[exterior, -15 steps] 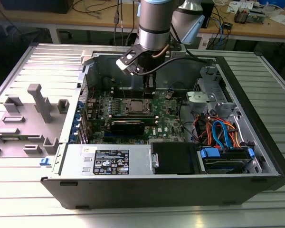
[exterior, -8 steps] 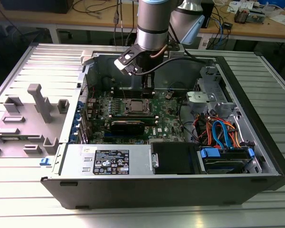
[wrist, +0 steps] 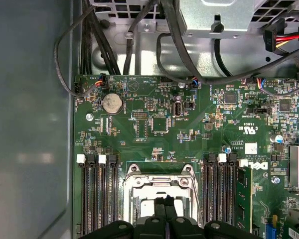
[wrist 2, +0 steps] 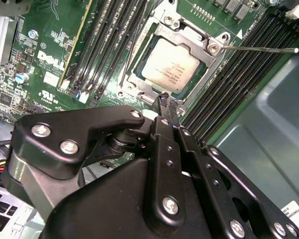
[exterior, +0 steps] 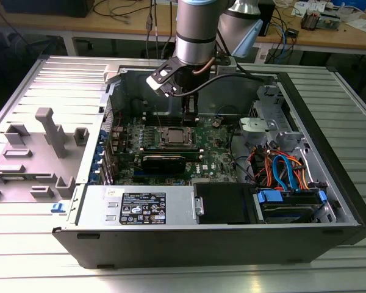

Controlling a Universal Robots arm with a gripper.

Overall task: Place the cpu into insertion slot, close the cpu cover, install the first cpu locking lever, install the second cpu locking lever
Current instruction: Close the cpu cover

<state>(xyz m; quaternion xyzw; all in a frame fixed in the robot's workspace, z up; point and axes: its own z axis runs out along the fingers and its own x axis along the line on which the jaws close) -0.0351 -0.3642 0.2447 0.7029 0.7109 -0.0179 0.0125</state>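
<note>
The cpu (wrist 2: 172, 62), a silver-grey square, lies in the insertion slot (exterior: 174, 137) on the green board inside the open computer case. The cpu cover (wrist 2: 197, 35) lies flat around it as a silver frame. A thin metal locking lever (wrist 2: 261, 49) sticks out from the socket's corner over the memory slots. My gripper (wrist 2: 165, 99) hangs just above the socket's edge with its black fingers pressed together and nothing between them. In the first wrist view the gripper (wrist: 164, 200) sits over the insertion slot (wrist: 159, 181).
Long black memory slots (wrist 2: 109, 45) flank the socket on both sides. Cables and a drive cage (exterior: 280, 165) fill the exterior view's right of the case. The power supply (exterior: 140, 204) lies along the front. Grey fixtures (exterior: 49, 134) stand on the table to the exterior view's left.
</note>
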